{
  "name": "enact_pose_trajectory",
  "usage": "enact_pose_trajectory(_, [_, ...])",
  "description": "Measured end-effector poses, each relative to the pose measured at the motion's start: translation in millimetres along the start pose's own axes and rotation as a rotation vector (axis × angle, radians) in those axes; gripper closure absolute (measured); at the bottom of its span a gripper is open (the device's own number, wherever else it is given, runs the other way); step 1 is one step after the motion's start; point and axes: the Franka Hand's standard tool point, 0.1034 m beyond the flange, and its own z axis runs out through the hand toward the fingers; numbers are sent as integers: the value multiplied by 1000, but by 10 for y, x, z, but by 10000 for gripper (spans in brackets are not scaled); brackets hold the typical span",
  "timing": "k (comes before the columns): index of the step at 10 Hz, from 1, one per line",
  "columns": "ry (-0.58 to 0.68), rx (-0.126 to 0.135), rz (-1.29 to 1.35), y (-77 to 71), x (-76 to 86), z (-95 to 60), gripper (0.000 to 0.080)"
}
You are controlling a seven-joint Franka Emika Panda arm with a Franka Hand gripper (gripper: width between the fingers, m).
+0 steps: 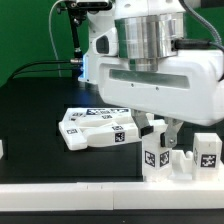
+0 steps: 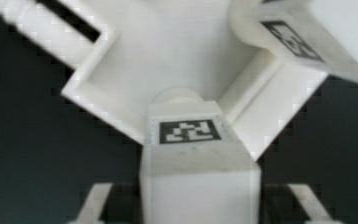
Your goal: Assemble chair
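In the exterior view my gripper point(image 1: 161, 133) reaches down from the big white arm onto an upright white chair piece point(image 1: 155, 158) with a square tag, near the table's front. The wrist view shows that tagged bar point(image 2: 194, 150) between my fingers point(image 2: 98, 200), one on each side, their dark inner faces against its sides; my gripper point(image 2: 197, 206) is shut on it. A flat cluster of white chair panels point(image 1: 95, 128) with several tags lies on the exterior view's left of the held piece. In the wrist view, angled panels point(image 2: 149, 60) lie just beyond the bar.
Another tagged white block point(image 1: 207, 152) stands on the exterior view's right of the held piece. A small white part point(image 1: 2, 148) shows at the left edge. A white ledge point(image 1: 100, 188) runs along the black table's front. Cables point(image 1: 50, 68) trail at the back.
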Motion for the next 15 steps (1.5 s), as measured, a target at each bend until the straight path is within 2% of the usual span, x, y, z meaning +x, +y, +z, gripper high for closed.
enact_pose_trajectory(2, [-28, 15, 329, -7, 28, -8, 517])
enact_pose_trajectory(4, [-40, 16, 501, 3, 38, -4, 515])
enact_pose_trajectory(6, [-36, -2, 613, 44, 7, 31, 515])
enact_pose_trajectory(9, [-34, -3, 614, 51, 8, 34, 515])
enact_pose_trajectory(10, [-35, -2, 611, 49, 7, 30, 295])
enact_pose_trajectory(11, [-37, 8, 583, 21, 2, -29, 295])
enact_pose_trajectory(12, [-41, 25, 548, -12, -12, -136, 181])
enact_pose_trajectory(13, [-42, 31, 526, -12, -47, -185, 159])
enact_pose_trajectory(15, [-42, 27, 525, -2, -50, -156, 152])
